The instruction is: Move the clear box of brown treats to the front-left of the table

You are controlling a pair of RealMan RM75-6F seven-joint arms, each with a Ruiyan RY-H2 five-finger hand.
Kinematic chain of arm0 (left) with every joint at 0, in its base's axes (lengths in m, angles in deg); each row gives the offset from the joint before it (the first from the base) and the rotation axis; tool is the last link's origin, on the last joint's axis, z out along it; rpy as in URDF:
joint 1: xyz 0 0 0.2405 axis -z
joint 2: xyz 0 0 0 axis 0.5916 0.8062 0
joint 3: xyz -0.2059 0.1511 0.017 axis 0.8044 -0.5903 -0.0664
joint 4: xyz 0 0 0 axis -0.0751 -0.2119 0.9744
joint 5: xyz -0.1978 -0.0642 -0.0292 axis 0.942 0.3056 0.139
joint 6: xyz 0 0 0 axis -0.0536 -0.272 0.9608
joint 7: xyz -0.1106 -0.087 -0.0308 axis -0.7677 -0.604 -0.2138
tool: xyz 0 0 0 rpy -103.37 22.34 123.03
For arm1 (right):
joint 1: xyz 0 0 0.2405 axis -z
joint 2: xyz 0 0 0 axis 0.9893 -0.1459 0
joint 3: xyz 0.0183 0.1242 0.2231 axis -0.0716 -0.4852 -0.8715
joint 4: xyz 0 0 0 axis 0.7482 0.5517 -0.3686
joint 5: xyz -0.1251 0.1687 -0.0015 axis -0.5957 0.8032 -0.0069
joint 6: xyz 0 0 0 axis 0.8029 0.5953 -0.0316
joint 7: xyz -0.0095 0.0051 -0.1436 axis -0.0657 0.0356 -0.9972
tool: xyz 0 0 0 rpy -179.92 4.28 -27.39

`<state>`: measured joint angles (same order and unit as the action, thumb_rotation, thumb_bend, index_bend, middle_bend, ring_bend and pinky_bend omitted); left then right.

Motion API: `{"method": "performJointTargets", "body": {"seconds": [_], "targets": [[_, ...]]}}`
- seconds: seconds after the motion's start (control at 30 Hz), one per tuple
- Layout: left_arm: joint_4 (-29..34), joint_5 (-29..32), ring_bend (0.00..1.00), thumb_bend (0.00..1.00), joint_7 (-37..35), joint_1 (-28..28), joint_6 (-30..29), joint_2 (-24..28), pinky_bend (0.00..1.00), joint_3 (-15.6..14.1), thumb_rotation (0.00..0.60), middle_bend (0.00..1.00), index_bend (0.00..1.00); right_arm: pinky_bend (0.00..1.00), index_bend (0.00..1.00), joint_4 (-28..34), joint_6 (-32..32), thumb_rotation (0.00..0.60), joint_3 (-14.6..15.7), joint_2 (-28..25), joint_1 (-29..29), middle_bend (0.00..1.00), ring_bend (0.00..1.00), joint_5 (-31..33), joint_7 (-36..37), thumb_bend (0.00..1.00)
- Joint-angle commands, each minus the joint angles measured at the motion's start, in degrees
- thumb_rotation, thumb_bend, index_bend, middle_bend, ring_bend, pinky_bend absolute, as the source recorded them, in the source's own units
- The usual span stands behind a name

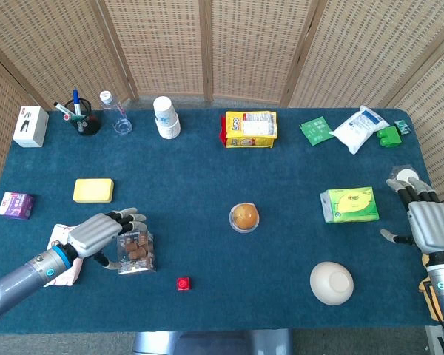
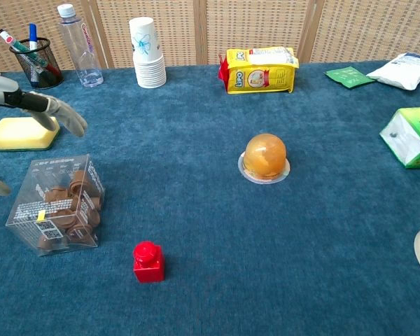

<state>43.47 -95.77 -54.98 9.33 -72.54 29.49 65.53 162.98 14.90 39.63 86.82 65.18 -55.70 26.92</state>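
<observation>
From the head view the left hand (image 1: 96,235), fingers spread and holding nothing, sits just left of the clear box of brown treats (image 1: 135,251) at the table's front-left, possibly touching it, while the chest view shows that box (image 2: 56,204) resting on the cloth with only fingertips (image 2: 68,119) visible above and behind it.

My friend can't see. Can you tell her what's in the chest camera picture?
A clear box of brown treats sits on a blue table, with the left hand open above it. Nearby are a red block and an orange ball.
</observation>
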Motion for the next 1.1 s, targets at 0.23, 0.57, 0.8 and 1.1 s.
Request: {"method": "performJointTargets", "body": {"seconds": [0.23, 0.57, 0.8, 1.1], "targets": [[-1.3, -0.6, 0.02, 0.16, -15.9, 1.8, 8.0, 0.9, 0.17, 0.5, 0.572, 0.12, 0.15, 0.15, 0.14, 0.4, -0.4, 0.6, 0.0, -0.4, 0.3, 0.21, 0.09, 0.2, 0.3, 0.01], [-2.5, -4.0, 0.02, 0.16, -18.8, 3.1, 10.7, -0.8, 0.17, -0.1, 0.575, 0.13, 0.14, 0.15, 0.14, 1.0, -0.9, 0.6, 0.0, -1.0, 0.8, 0.2, 0.09, 0.3, 0.7, 0.01], [-2.3, -8.0, 0.02, 0.16, -21.8, 4.6, 11.5, 0.3, 0.17, -2.2, 0.571, 0.14, 0.16, 0.15, 0.14, 1.4, -1.3, 0.6, -0.1, -1.4, 1.0, 0.2, 0.09, 0.3, 0.7, 0.01], [-0.9, -13.0, 0.02, 0.16, -24.4, 5.2, 9.7, 1.4, 0.16, -5.7, 0.569, 0.14, 0.17, 0.15, 0.13, 1.9, -1.4, 0.6, -0.2, -1.5, 0.9, 0.2, 0.09, 0.1, 0.5, 0.01]]}}
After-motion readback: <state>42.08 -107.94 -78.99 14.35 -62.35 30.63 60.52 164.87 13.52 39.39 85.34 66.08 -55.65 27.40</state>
